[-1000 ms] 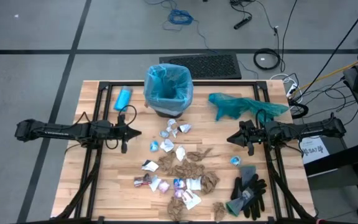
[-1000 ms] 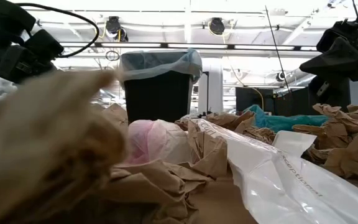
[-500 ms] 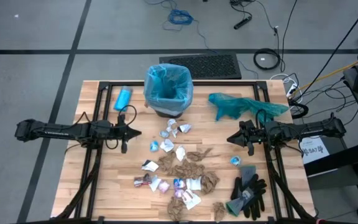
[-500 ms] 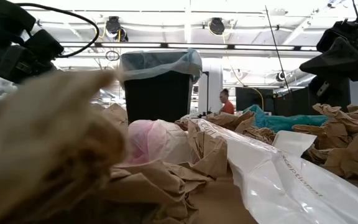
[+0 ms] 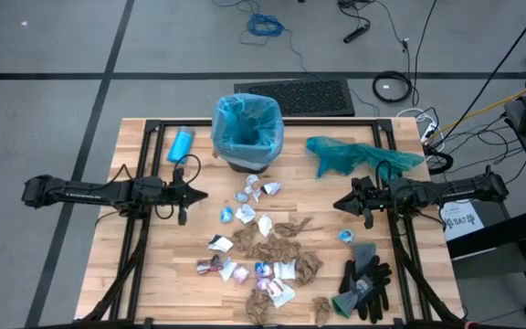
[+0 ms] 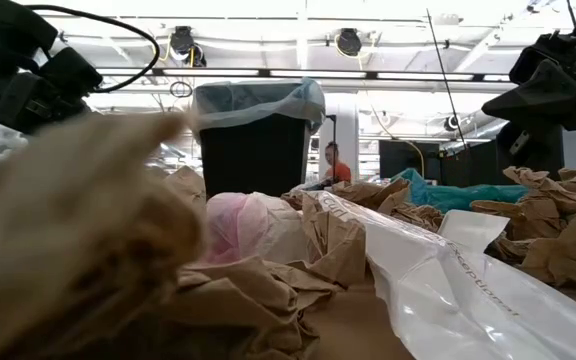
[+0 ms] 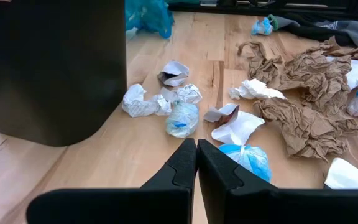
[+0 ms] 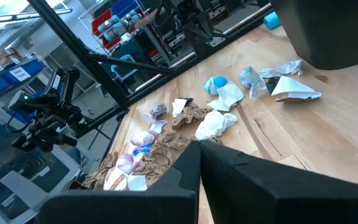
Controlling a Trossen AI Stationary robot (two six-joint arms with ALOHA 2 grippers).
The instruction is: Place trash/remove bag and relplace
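The trash (image 5: 263,251) lies scattered over the table's middle and near half: brown paper wads, white wrappers, a few colourful bits. A black bin lined with the pale blue bag (image 5: 247,126) stands upright near the far edge; the bag's rim folds over the bin's top. My left gripper (image 5: 199,195) hovers shut at the table's left, pointing at the scraps; in its wrist view (image 7: 196,149) the fingertips meet. My right gripper (image 5: 338,205) hovers shut at the right, its fingertips together in its wrist view (image 8: 199,146). Neither holds anything.
A teal-green plastic bag (image 5: 359,155) lies at the far right. Black-and-grey gloves (image 5: 365,281) rest near the right front corner. A light-blue roll of bags lies left of the bin. A person in orange (image 6: 336,166) walks far behind the table.
Both arms stay still. Only the person in the room behind the table has walked leftward in the low view.
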